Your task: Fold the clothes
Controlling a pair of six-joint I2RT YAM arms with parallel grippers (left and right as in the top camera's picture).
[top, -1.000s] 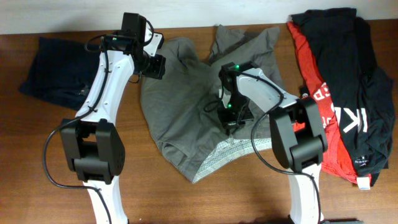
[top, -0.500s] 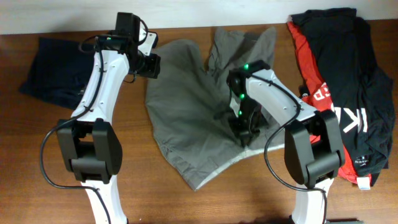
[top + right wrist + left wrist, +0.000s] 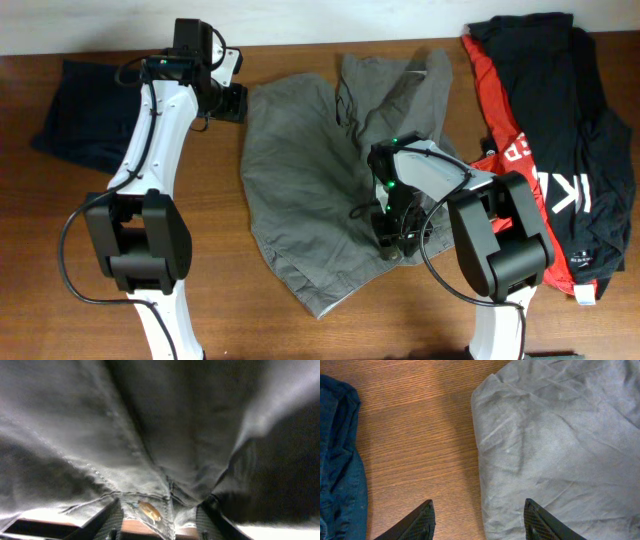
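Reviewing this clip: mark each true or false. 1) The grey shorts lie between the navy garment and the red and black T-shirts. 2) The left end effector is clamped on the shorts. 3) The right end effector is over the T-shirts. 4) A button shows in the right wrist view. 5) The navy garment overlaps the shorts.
1) True: the grey shorts lie between the navy garment and the red and black T-shirts.
2) False: the left end effector is open above the shorts' edge and holds nothing.
3) False: the right end effector is at the shorts' lower right edge.
4) True: a small brownish button shows.
5) False: bare table separates them.
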